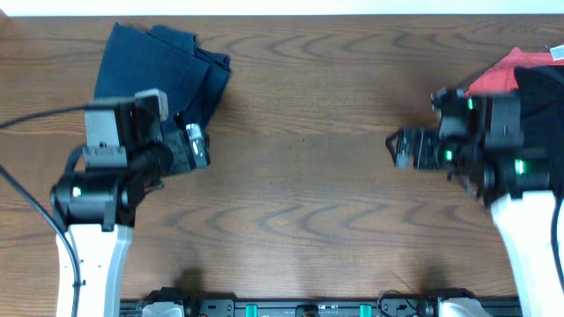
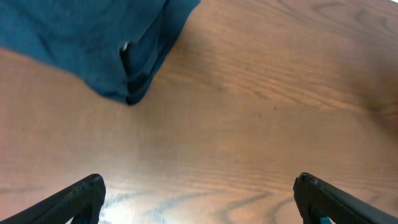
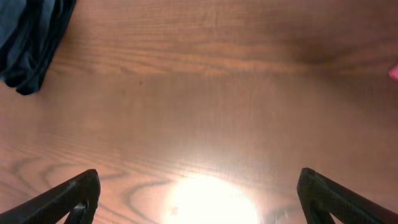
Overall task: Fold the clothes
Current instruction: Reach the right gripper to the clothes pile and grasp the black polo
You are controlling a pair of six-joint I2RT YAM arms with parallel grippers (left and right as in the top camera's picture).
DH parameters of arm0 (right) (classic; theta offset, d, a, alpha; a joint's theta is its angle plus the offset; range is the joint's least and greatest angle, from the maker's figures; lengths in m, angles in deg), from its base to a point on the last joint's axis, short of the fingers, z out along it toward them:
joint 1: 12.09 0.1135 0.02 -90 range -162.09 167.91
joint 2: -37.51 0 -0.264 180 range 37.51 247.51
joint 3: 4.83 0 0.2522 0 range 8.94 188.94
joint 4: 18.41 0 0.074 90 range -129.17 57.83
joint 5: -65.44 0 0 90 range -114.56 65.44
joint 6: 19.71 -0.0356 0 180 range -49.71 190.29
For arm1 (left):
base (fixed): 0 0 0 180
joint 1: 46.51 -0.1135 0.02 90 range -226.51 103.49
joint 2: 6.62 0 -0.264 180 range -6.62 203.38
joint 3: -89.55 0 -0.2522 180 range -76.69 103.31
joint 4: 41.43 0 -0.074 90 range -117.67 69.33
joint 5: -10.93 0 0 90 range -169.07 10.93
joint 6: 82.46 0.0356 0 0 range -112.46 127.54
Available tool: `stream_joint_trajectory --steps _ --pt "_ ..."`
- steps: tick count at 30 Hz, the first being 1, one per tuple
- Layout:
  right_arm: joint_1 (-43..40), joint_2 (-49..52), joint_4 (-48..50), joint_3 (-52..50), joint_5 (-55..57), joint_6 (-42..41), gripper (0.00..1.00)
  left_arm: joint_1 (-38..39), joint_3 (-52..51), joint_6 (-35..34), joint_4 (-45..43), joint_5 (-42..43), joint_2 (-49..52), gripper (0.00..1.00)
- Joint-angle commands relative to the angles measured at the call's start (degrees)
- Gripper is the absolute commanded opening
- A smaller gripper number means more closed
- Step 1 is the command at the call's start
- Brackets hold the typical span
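Observation:
A folded navy garment [image 1: 167, 66] lies at the table's far left; its corner shows in the left wrist view [image 2: 93, 43] and at the top left of the right wrist view [image 3: 28, 37]. A coral-red T-shirt [image 1: 515, 70] and a black garment [image 1: 542, 97] lie at the far right edge, partly hidden by the right arm. My left gripper [image 1: 196, 145] is open and empty, just in front of the navy garment; in its wrist view [image 2: 199, 193] only bare wood lies between the fingers. My right gripper [image 1: 401, 147] is open and empty over bare wood [image 3: 199, 193], left of the red and black clothes.
The brown wooden table [image 1: 300, 202] stretches between the two arms. A black cable [image 1: 35, 114] runs in from the left edge to the left arm. A bright light reflection sits on the wood under the right gripper.

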Motion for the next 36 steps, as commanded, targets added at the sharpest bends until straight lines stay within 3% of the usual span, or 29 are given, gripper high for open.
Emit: stream_joint_trajectory --steps 1,10,17,27,34,36 --pt "-2.1 6.1 -1.4 8.3 -1.8 3.2 0.99 0.2 3.4 1.4 0.4 2.7 1.6 0.98" --pt "-18.0 25.8 -3.1 26.8 5.2 -3.6 0.99 0.2 3.6 1.3 -0.6 3.5 1.3 0.98" --pt "-28.1 41.2 11.8 27.9 7.5 -6.5 0.95 0.2 3.6 1.3 -0.5 3.5 1.3 0.98" --pt "-34.0 55.0 17.9 27.9 9.2 -7.7 0.93 0.2 3.6 1.3 0.3 3.5 1.3 0.98" --pt "-33.6 59.1 19.8 27.9 9.4 -7.6 0.8 0.2 3.6 1.1 0.3 3.6 1.3 0.98" --pt "-33.6 60.2 19.7 27.9 9.7 -7.6 0.69 0.2 3.6 1.1 0.3 3.6 1.3 0.98"
